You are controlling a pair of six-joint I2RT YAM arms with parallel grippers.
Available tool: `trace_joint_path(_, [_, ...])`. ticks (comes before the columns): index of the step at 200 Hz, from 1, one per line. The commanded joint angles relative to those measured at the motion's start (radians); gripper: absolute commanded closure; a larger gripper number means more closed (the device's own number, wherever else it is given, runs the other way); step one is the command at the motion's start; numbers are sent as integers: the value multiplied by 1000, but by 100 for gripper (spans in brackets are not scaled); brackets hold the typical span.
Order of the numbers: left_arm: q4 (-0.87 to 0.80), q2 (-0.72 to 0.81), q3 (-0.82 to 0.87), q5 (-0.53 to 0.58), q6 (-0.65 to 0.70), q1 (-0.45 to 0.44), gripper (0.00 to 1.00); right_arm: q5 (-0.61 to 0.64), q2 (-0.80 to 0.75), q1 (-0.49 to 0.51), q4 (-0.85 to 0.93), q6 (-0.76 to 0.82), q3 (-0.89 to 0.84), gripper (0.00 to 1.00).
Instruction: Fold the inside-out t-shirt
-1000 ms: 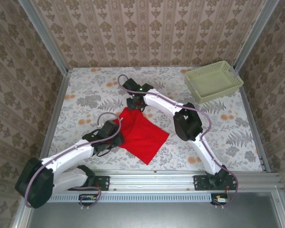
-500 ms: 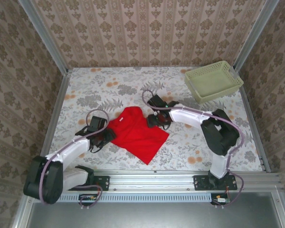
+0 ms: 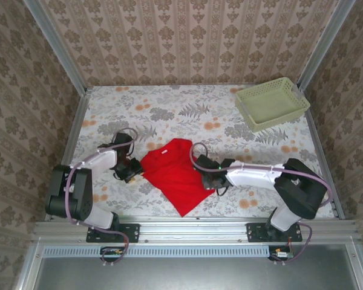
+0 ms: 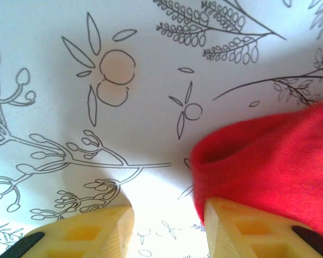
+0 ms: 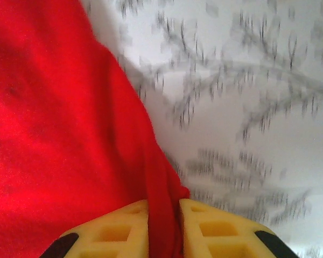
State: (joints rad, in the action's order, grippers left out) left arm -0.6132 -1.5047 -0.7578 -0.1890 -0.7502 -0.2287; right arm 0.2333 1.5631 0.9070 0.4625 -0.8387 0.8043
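Note:
The inside-out t-shirt [image 3: 176,174] is a bright red cloth lying mostly flat on the flowered table, near the front middle. My left gripper [image 3: 133,168] sits low at the shirt's left corner. In the left wrist view it [image 4: 169,228] is open, with bare tabletop between the yellow fingers [image 4: 81,236], and the shirt's rolled edge [image 4: 269,161] lies against the right-hand one. My right gripper [image 3: 207,179] is at the shirt's right edge. The right wrist view shows it [image 5: 164,228] shut on a narrow fold of the red cloth [image 5: 54,134].
A pale green basket [image 3: 272,104] stands at the back right corner of the table [image 3: 169,109]. Patterned walls with metal posts close in the left, back and right sides. A metal rail [image 3: 193,225] with both arm bases runs along the front edge.
My right gripper came from the shirt's far side to its right edge and closed on a fold. The left gripper shifted left to the shirt's left corner. The cloth was drawn flatter.

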Motion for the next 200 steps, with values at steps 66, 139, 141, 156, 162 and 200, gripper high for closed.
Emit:
trace_joint_path(66, [181, 186, -30, 99, 21, -141, 44, -61, -182, -107, -28, 53, 85, 24])
trace_joint_path(139, [407, 286, 209, 82, -247, -306, 31, -122, 275, -190, 43, 275, 493, 10])
trace_joint_path(141, [411, 282, 210, 81, -248, -306, 31, -120, 284, -191, 48, 277, 499, 10])
trace_joint_path(156, [442, 244, 214, 73, -250, -312, 31, -106, 344, -191, 64, 286, 534, 10])
trace_joint_path(162, [455, 230, 215, 69, -251, -313, 31, -105, 364, -192, 66, 285, 543, 10])
trace_joint_path(200, [537, 117, 212, 54, -245, -314, 38, -171, 461, -190, 41, 282, 565, 17])
